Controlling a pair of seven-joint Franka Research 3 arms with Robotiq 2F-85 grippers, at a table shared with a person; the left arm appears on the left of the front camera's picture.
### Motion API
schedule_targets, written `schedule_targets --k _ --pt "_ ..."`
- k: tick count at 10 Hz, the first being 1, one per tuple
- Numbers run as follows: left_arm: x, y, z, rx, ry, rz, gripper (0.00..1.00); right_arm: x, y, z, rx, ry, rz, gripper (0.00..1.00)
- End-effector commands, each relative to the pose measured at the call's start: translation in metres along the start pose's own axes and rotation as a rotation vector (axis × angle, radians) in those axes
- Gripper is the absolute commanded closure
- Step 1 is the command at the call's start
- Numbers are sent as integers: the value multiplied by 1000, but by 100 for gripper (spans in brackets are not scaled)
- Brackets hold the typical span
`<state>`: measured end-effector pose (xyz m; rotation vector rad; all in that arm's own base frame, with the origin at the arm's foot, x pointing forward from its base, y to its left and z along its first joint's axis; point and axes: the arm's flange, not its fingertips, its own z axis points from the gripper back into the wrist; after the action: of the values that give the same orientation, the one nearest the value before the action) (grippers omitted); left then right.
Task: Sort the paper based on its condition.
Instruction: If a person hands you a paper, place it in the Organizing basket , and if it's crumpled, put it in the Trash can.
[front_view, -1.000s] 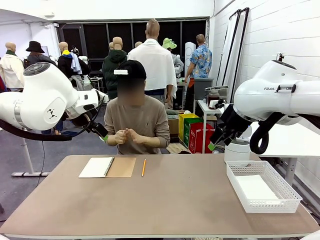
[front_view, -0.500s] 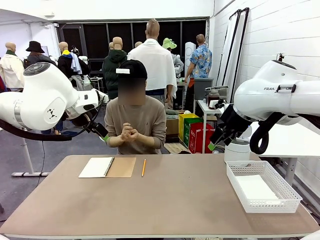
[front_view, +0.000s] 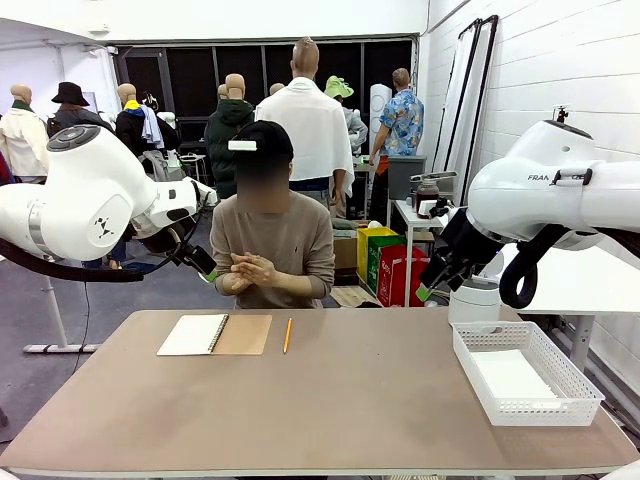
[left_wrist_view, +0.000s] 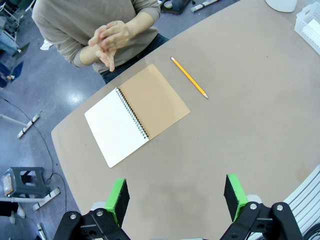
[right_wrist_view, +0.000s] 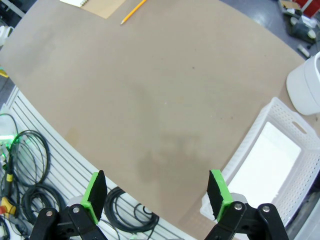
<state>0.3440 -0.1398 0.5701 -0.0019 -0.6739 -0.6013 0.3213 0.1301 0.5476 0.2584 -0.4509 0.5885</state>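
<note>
Light falls bright and even from overhead. On my table (front_view: 330, 385) the shadows are soft, just a dim smudge below each of my wrist cameras. A pale sheen sits on the floor (left_wrist_view: 75, 95), and the back wall (front_view: 190, 75) is dark. My wrist views bow the table's edge toward the corners. Focus is sharp throughout. The paper (right_wrist_view: 265, 155) in the basket (right_wrist_view: 300, 125) is nearly blown out to plain white.
</note>
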Motion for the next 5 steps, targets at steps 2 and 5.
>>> schedule_targets --k 2,5 --pt "0 0 0 0 0 1 0 1 0 2 5 9 1 0" --pt "0 0 0 0 0 1 0 1 0 2 5 9 1 0"
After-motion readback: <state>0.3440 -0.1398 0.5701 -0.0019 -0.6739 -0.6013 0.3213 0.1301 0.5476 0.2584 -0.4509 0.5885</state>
